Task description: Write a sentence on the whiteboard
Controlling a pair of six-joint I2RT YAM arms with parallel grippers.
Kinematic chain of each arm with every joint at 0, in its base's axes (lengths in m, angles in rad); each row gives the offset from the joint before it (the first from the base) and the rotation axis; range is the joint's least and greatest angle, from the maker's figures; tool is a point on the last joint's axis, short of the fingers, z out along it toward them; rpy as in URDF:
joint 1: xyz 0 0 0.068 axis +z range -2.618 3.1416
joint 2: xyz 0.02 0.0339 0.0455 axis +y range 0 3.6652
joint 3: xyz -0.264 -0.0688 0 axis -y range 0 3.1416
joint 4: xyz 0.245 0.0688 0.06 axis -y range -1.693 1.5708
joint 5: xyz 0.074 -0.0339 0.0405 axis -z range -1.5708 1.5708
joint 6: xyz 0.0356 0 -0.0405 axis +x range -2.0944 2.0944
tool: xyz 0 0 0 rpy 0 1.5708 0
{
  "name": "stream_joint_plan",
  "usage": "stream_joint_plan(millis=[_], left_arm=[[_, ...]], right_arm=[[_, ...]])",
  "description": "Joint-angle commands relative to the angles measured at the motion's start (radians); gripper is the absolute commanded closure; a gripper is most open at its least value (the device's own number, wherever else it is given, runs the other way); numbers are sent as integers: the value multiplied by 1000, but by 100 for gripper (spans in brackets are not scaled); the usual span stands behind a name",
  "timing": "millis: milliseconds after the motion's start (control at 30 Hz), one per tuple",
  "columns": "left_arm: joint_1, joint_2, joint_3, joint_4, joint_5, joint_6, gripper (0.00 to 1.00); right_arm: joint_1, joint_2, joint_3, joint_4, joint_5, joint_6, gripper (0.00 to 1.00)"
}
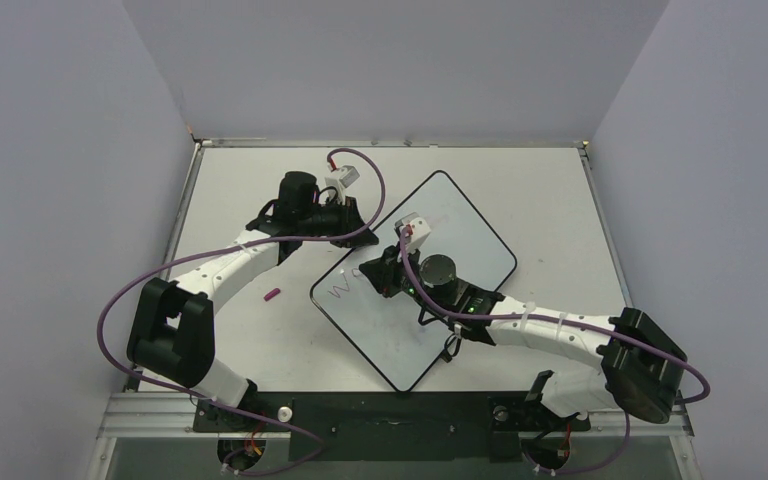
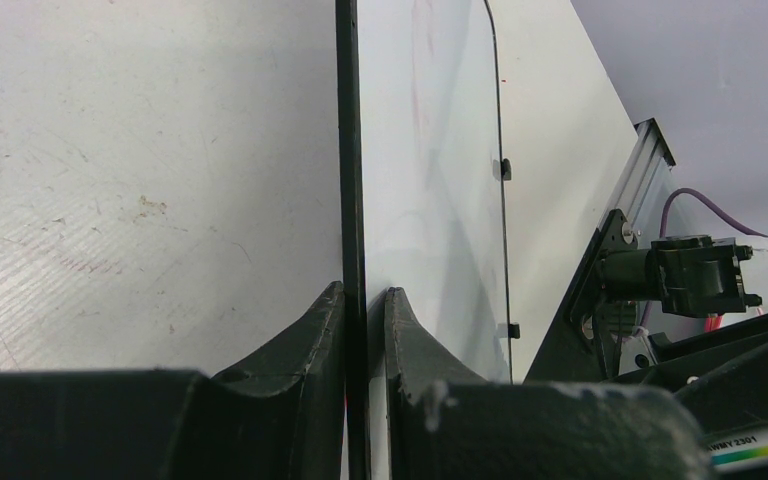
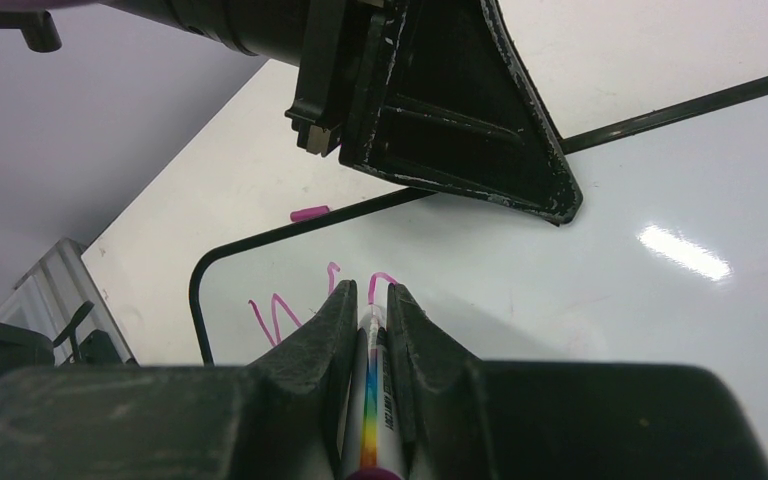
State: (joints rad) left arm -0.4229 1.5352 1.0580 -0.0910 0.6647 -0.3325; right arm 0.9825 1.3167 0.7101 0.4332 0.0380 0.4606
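1. My left gripper (image 2: pixel 365 292) pinches the rim of the whiteboard (image 1: pixel 475 235), angled mid-table; it must not slide.
2. My right gripper (image 3: pixel 370 290) clamps the marker (image 3: pixel 372 385) at the barely begun sentence (image 3: pixel 275 318); light, even strokes should serve best.

I see an off-white table (image 1: pixel 540 190), scuffed and scratched in the left wrist view, with a metal rail along its far and side edges; 2 things lie directly on it; the whiteboard (image 1: pixel 478 238) sits near the middle, turned diagonally so 1 corner points toward the near edge; a small pink cap (image 1: pixel 272 295) lies on bare table just left of the board, apart from its rim.
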Motion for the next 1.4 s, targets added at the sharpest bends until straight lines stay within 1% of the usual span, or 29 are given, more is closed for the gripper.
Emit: stream_joint_plan(millis=[0,433,933,1367], left_arm=[[2,-21,-5,1,-81,93,100],[3,-20,-4,1,-80,93,100],[3,-18,-2,1,-79,95,100],[3,-15,-2,1,-82,95,100]], right_arm=[[-2,-18,-11,-50,34,-9,100],[-42,-18,25,-99,62,-18,100],[-41,39,93,-78,10,-16,100],[-42,-15,-5,-75,37,1,100]])
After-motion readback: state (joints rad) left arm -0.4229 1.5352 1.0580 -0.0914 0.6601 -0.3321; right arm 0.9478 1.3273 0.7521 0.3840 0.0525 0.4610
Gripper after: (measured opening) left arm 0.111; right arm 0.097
